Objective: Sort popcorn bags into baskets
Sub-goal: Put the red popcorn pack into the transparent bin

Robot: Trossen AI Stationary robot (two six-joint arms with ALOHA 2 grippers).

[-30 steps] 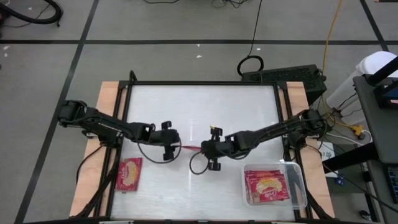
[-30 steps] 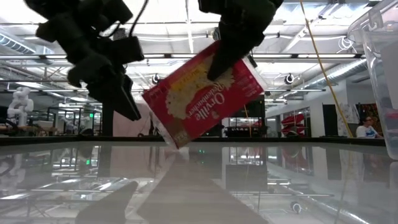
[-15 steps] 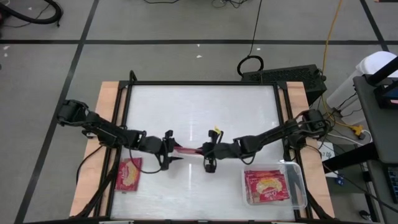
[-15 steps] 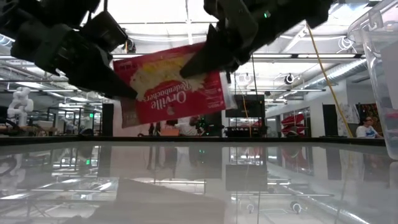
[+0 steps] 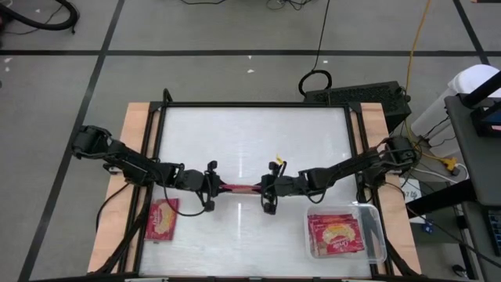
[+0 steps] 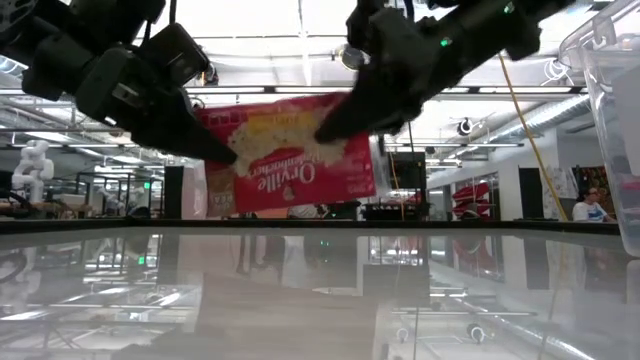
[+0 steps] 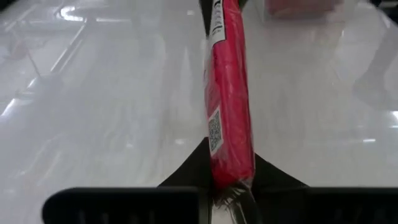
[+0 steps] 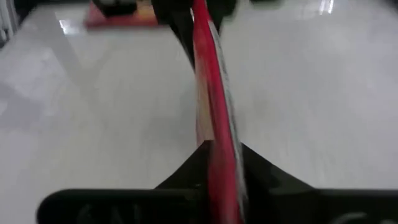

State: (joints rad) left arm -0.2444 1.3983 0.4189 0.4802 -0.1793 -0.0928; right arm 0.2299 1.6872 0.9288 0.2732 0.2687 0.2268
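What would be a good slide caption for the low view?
Both claws, left and right, pinch one red popcorn bag held above the table.

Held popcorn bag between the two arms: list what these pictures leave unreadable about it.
- High view: the held popcorn bag shows edge-on as a thin red strip; neither face is visible.
- Low view: dark fingers cover parts of its print.
- Right wrist view: the bag is blurred, no text legible.
- Left wrist view: its far end is cut off at the picture's edge.
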